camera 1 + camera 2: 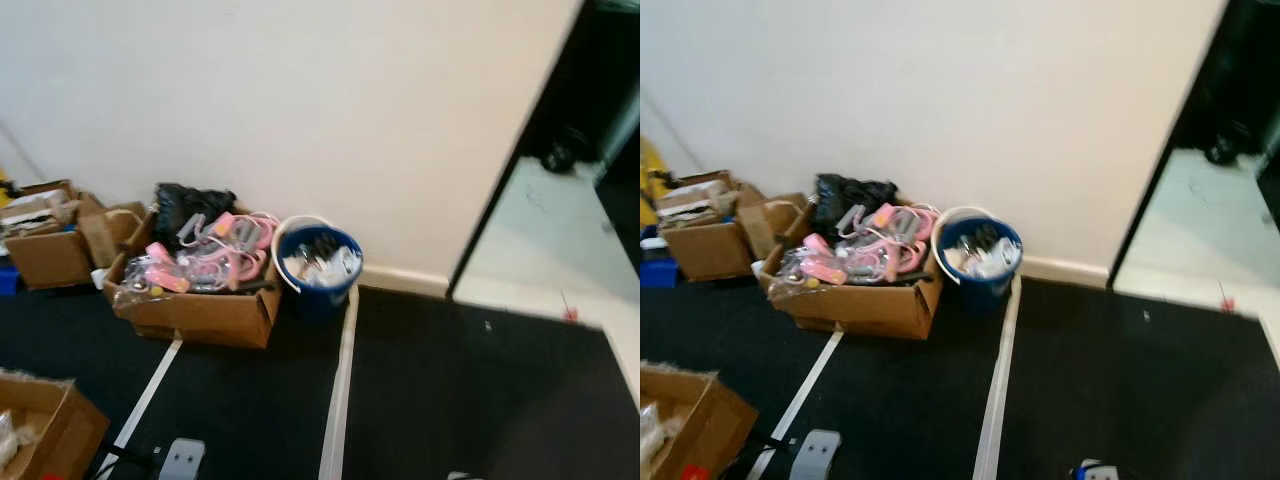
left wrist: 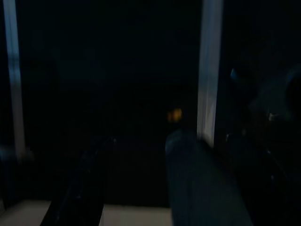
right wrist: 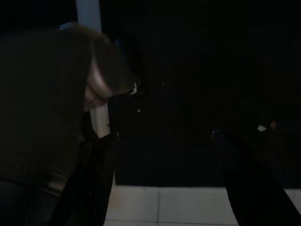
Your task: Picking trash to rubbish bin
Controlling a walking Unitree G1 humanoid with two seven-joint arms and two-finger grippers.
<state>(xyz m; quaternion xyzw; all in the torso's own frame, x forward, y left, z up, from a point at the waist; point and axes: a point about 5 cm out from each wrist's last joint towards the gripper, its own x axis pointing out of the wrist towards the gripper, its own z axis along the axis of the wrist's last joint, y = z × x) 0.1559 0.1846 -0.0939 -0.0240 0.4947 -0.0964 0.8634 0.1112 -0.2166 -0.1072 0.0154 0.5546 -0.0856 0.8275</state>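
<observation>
Soft, even indoor light on the white wall (image 1: 300, 110); both head views slightly blurred. Wrist views nearly black, pale floor strips faintly lit along their lower edges.

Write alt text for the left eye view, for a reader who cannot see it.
A round blue plastic bucket holding pale trash stands against a white wall, beside an open brown cardboard box heaped with pink items. Black floor with white tape lines lies in front.

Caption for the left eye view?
Blue bin holding trash beside a cluttered cardboard box against the wall.
</observation>
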